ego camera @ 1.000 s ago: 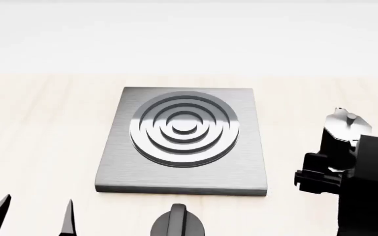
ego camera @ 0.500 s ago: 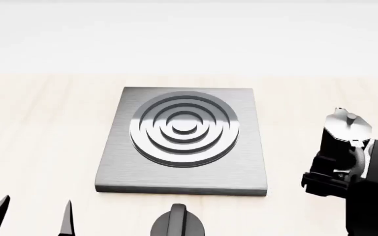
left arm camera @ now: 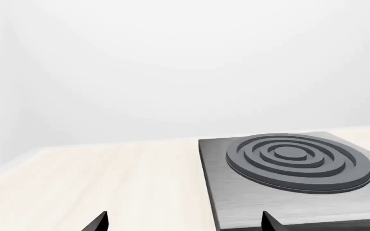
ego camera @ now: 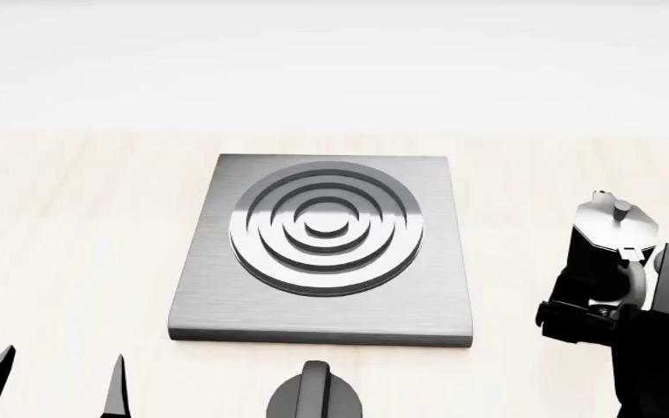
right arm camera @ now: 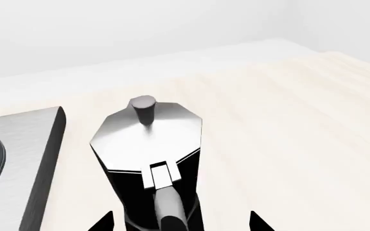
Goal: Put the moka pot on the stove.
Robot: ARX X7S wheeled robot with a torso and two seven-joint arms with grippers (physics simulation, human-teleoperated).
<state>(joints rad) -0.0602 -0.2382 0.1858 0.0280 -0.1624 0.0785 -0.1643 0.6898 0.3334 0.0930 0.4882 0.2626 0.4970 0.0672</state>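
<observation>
Approach step: right claw (right arm camera: 178, 219), fingers apart, straddles the moka pot (right arm camera: 148, 159) handle; next, clamp, lift, carry to the stove (ego camera: 325, 248).

A pale wood-grain worktop (ego camera: 67, 226) spreads across the scene, ending at a plain white wall (ego camera: 334, 61) behind. At the near edge, a short black round knob (ego camera: 314, 396) sits partly cut off.

A pale wooden table (ego camera: 67, 226) carries the stove (ego camera: 428, 296), moka pot (ego camera: 605, 248) and a black knob (ego camera: 314, 396).
</observation>
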